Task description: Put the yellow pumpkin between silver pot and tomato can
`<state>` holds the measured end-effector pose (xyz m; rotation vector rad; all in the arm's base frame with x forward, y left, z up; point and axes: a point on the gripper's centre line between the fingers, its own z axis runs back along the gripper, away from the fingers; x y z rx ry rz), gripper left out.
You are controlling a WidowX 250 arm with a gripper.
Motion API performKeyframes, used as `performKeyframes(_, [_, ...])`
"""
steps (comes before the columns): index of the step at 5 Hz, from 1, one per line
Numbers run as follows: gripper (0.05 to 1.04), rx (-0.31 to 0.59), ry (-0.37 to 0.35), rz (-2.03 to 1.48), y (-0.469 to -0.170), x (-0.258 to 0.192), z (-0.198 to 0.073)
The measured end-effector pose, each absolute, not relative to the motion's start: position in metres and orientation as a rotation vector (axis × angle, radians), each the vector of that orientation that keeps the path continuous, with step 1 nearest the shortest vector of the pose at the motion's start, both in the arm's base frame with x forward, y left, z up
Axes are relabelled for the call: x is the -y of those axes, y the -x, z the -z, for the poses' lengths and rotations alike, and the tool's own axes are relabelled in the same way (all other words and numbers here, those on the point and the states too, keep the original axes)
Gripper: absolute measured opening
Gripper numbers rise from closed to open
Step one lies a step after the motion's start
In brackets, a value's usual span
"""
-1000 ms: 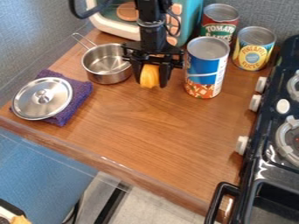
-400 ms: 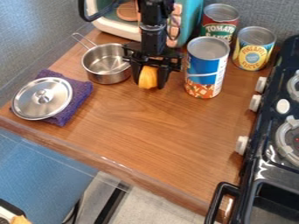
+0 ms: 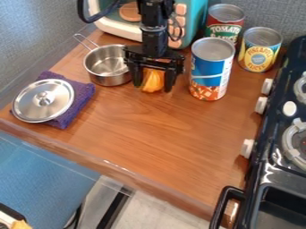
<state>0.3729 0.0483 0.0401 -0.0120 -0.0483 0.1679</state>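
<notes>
The claw point(image 3: 153, 88) has just loosened: its fingers point(image 3: 169, 80) stand wider apart than a moment ago, partly open, with the pumpkin point(image 3: 153, 80) between them. It no longer looks squeezed, though I cannot tell whether one side touches it. The pumpkin has shifted only slightly and seems to rest on the tabletop point(image 3: 149, 120), just beside the pot point(image 3: 108, 80), with the blue can point(image 3: 209, 67) on its other side. The tomato can point(image 3: 224, 30) stands behind the blue can, so the pumpkin's place, roughly between pot and tomato can, looks about right. That makes this the release, and the task is nearly done. What remains is probably a straight lift; a sideways drift could drag the pumpkin or knock the pot
</notes>
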Motion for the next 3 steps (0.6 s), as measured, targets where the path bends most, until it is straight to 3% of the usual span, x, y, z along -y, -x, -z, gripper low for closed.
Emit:
performKeyframes(2, [0.999,0.205,0.052,-0.147,-0.377,-0.044,-0.105])
performKeyframes(3, [0.999,0.2,0.054,-0.142,-0.369,-0.049,-0.111])
